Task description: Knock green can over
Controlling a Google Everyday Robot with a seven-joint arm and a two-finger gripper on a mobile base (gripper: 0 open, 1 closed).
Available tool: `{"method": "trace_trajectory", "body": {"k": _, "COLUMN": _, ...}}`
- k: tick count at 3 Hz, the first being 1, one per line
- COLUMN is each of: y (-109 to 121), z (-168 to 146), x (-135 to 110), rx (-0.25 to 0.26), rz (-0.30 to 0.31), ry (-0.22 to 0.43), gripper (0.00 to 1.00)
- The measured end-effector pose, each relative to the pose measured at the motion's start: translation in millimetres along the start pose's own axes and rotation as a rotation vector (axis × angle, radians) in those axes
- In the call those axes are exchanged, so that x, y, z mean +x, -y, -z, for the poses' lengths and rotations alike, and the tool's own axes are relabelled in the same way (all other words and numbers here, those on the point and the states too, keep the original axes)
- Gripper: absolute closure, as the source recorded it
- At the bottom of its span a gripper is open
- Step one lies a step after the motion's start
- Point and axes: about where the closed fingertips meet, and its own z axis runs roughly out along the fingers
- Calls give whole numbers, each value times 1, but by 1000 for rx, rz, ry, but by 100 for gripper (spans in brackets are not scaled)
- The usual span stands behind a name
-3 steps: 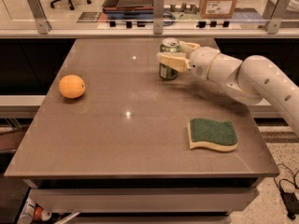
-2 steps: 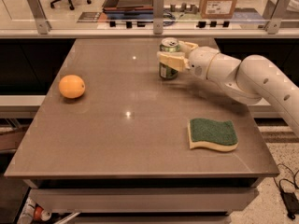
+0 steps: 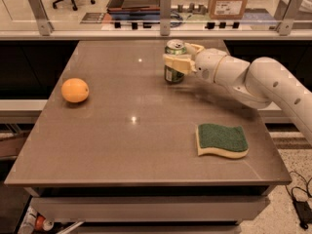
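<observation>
The green can point(image 3: 173, 75) stands upright on the brown table point(image 3: 122, 145), at the far middle-right. It has a silver top and pale label markings. My gripper point(image 3: 176, 55) reaches in from the right on a white arm and is around the can's upper half. One pale finger point(image 3: 176, 63) lies across the can's front and the other sits behind its rim. The fingers look closed against the can.
An orange point(image 3: 75, 90) sits at the table's left. A green-topped yellow sponge point(image 3: 222, 140) lies at the near right. A glass rail with metal posts point(image 3: 165, 6) runs behind the far edge. My arm point(image 3: 263, 82) spans the table's right side.
</observation>
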Motion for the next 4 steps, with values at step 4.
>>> {"method": "trace_trajectory", "body": {"k": 4, "y": 47, "z": 14, "x": -35, "rx": -39, "rz": 141, "ry": -343, "gripper": 100}}
